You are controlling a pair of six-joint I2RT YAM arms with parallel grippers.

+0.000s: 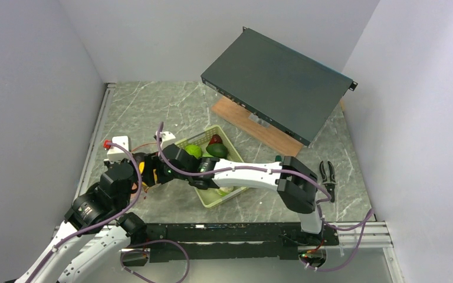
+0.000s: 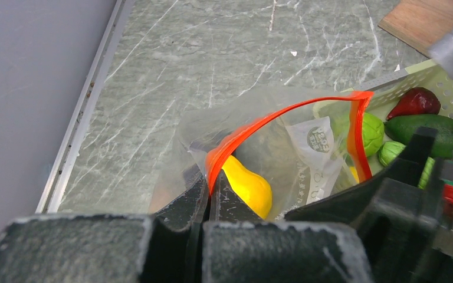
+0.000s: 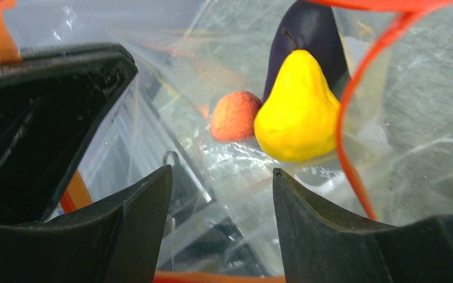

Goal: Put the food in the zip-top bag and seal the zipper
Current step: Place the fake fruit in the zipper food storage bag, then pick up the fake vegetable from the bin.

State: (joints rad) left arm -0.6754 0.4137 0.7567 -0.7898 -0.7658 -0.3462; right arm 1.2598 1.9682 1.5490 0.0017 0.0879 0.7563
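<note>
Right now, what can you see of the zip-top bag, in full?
The zip-top bag is clear, floppy plastic with a red-orange strip around its mouth, which stands open and unsealed. It lies on the grey marbled table beside the pale green basket. The left claw is shut on its rim at the strip; the open right claw reaches into the mouth. Inside lie a yellow toy, an orange toy and a dark purple toy.

A grey-green marbled tabletop carries a flat dark metal case at the back right, resting across a wooden board, black-handled pliers near the right edge, and a pale green slatted basket at centre.
</note>
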